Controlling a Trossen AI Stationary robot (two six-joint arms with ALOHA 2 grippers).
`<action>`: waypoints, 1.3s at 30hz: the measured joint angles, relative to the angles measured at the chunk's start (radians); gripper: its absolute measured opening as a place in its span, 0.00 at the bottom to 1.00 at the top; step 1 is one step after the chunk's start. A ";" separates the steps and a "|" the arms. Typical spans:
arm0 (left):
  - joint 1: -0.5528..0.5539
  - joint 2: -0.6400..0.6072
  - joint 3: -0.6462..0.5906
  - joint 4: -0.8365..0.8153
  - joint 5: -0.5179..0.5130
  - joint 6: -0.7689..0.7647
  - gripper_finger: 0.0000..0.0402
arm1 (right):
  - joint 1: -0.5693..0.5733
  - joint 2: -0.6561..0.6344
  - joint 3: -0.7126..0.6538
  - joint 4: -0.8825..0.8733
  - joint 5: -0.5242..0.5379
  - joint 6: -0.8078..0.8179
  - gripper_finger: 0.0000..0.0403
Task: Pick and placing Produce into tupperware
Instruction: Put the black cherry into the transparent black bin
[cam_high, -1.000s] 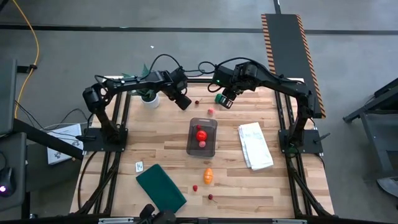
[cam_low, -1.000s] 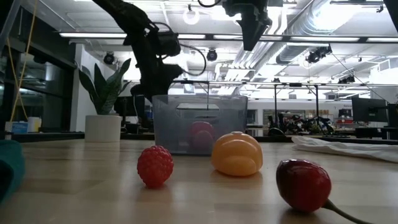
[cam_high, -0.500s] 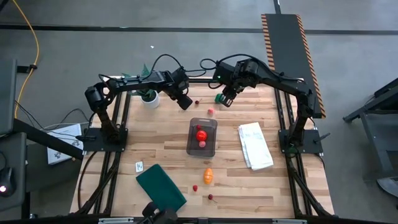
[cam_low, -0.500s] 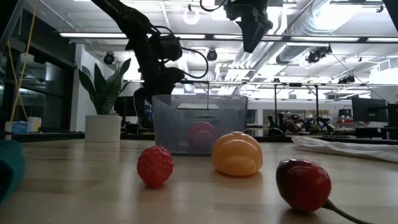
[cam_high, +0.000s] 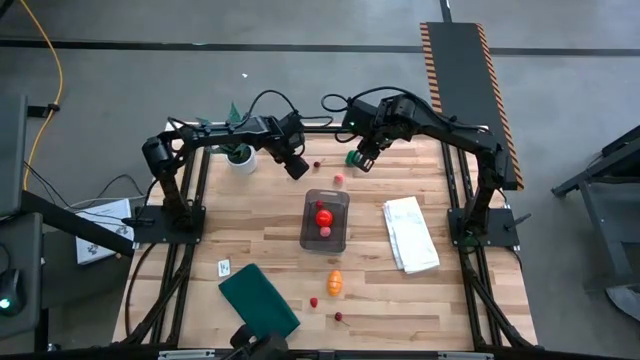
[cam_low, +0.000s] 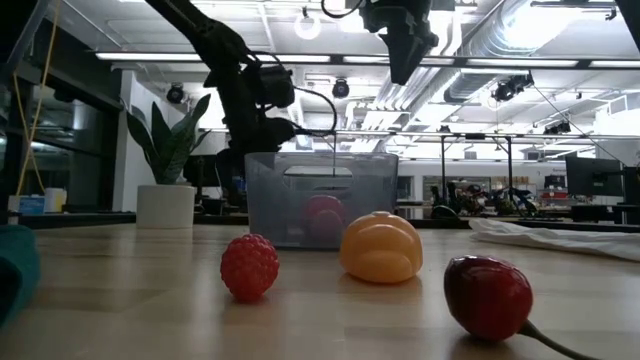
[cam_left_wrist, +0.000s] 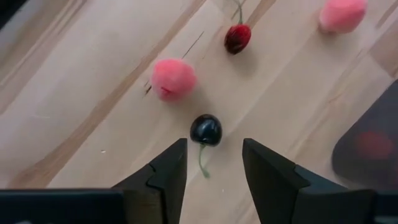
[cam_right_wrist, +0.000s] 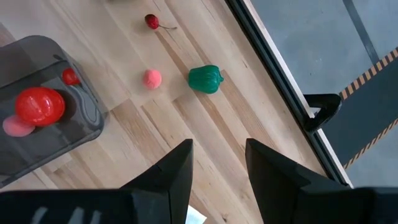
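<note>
Left wrist view gives me the clearest read: the left gripper (cam_left_wrist: 213, 165) has its two fingers parted with bare wood between them, holding nothing. A dark cherry (cam_left_wrist: 206, 129) with a thin green stem lies on the table just ahead of the gap, untouched. Past it sit a pink berry (cam_left_wrist: 173, 78) and a dark red cherry (cam_left_wrist: 237, 38), with another pink piece (cam_left_wrist: 342, 14) farther off toward the edge of that picture. A corner of the tupperware (cam_left_wrist: 373, 140) shows to one side, something red blurred inside it.

From the high view I place the left gripper (cam_high: 296, 166) over the far part of the table, beside the potted plant (cam_high: 238, 152) and near the far end of the tupperware (cam_high: 325, 219). The container sits about mid-table, holding a red ball (cam_high: 323, 213) and a pale pink piece.

The right gripper (cam_right_wrist: 216, 165) hangs over the far side too, fingers apart and empty. Ahead of it I see a green pepper-like piece (cam_right_wrist: 205, 79) on the wood, a small pink berry (cam_right_wrist: 152, 78) just beside that, and a red cherry further on.

Elsewhere on the table: a folded white cloth (cam_high: 410, 233) to the right of the container, a dark green cloth (cam_high: 259, 302) at the near left, and toward the near edge an orange piece (cam_high: 334, 282), a red raspberry (cam_low: 249, 266) and a dark red cherry (cam_low: 488, 297) standing apart from one another.
</note>
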 joint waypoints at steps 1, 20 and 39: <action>0.000 0.006 0.000 0.001 -0.001 0.000 0.36 | 0.000 0.000 0.000 0.000 0.000 0.000 0.35; 0.000 0.072 0.000 0.033 0.024 0.014 0.35 | 0.000 0.000 0.000 0.002 0.000 0.000 0.35; 0.000 0.088 0.000 0.047 0.019 0.052 0.35 | 0.000 0.000 0.000 0.010 0.000 0.000 0.35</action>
